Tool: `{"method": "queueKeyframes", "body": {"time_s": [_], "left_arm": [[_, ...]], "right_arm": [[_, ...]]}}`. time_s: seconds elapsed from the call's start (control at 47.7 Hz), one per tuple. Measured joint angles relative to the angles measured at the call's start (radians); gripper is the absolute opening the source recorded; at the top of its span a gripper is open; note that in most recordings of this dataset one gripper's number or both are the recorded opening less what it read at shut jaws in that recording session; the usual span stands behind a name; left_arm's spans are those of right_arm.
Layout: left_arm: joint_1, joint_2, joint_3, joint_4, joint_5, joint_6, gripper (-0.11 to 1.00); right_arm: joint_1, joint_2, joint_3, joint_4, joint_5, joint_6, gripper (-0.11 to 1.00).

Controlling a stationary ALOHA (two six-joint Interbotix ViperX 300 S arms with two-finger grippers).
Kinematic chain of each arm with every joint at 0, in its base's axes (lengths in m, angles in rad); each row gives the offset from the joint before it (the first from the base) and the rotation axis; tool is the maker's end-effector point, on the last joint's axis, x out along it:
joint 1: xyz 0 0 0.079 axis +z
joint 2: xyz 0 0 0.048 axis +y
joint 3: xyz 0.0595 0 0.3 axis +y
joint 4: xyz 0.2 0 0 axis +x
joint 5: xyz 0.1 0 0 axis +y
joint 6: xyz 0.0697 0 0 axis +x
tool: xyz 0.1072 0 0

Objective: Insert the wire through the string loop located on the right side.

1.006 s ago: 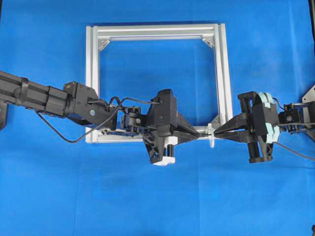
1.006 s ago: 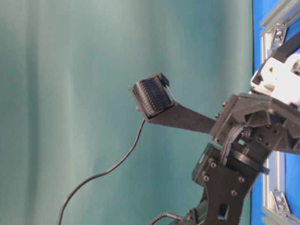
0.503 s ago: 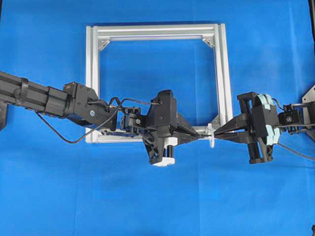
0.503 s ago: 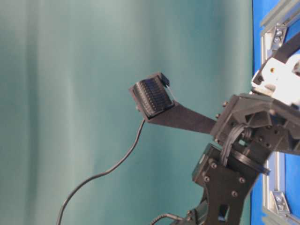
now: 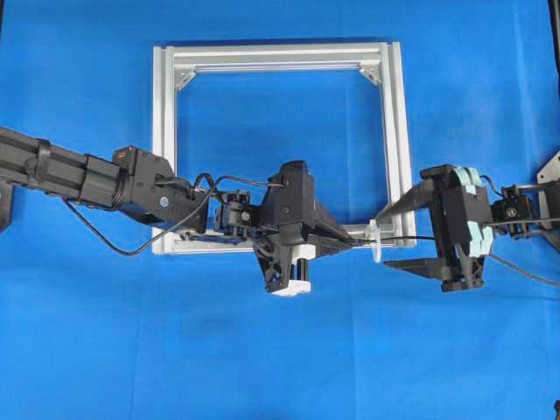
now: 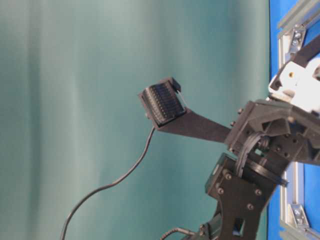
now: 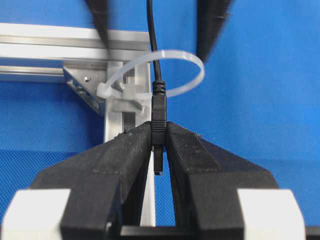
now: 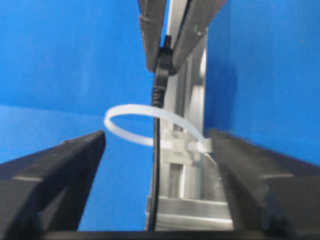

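The string loop (image 5: 376, 241) is a whitish band (image 7: 197, 62) fixed at the silver frame's (image 5: 280, 57) near right corner. The thin black wire (image 5: 411, 237) runs through it. My left gripper (image 5: 354, 242) is shut on the wire's plug (image 7: 158, 110) just on its side of the loop, with the tip (image 7: 158, 167) between its fingers. Just right of the loop, my right gripper (image 5: 387, 238) stands open, its fingers apart on either side of the wire (image 8: 155, 165) without touching it. In the right wrist view the loop (image 8: 125, 110) rings the wire below the left gripper (image 8: 167, 55).
The frame lies flat on the blue table cloth (image 5: 280, 367), with grey corner brackets (image 7: 82, 85) inside its corners. The left arm (image 5: 87, 179) crosses the frame's near bar. A thicker black arm cable (image 6: 110, 185) hangs beside the arm in the table-level view.
My right gripper, shut beside the loop before, has opened its fingers wide and let go of the wire. The left gripper has stayed put, still clamped on the plug.
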Motion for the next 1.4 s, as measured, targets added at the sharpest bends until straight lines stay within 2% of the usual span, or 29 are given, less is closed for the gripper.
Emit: {"method": "queueKeyframes", "body": {"time_s": [0.063,0.293,0.461,0.838,1.089,1.404], "left_arm": [[-0.002,-0.002,0.000,0.000,0.000,0.000,0.08],[-0.002,-0.002,0.003,0.000,0.000,0.003,0.08],[-0.002,-0.005,0.052,0.000,-0.009,0.005,0.08],[-0.008,-0.130,0.293,0.000,-0.109,-0.002,0.08],[-0.032,-0.276,0.465,0.000,-0.117,-0.002,0.08],[-0.040,-0.394,0.644,0.000,-0.117,-0.023,0.08]], "right_arm": [[0.000,0.000,0.000,0.002,0.006,0.000,0.97],[0.000,0.000,-0.002,0.003,0.011,0.000,0.98],[0.000,0.000,-0.002,0.003,0.014,-0.003,0.98],[0.000,0.000,-0.002,0.002,0.017,-0.005,0.98],[0.000,0.000,-0.002,0.000,0.017,-0.005,0.98],[0.000,0.000,-0.002,0.000,0.038,-0.005,0.98]]}}
